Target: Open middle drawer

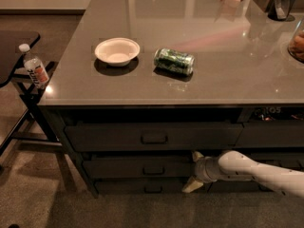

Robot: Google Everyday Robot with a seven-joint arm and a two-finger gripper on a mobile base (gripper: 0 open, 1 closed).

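The middle drawer (128,168) is a wide dark grey front under the counter, with a small loop handle (153,170) at its centre. It looks shut, in line with the drawers above and below. My gripper (194,171) reaches in from the lower right on a white arm (256,171). It is open, with one fingertip (197,155) near the drawer's top edge and the other near the bottom drawer. It sits in front of the drawer's right part, to the right of the handle and apart from it.
A taller drawer (154,137) lies above and a slimmer one (152,188) below. On the countertop (213,80) are a white bowl (117,51) and a green can (174,61) on its side. A water bottle (34,67) stands on a black stand at left.
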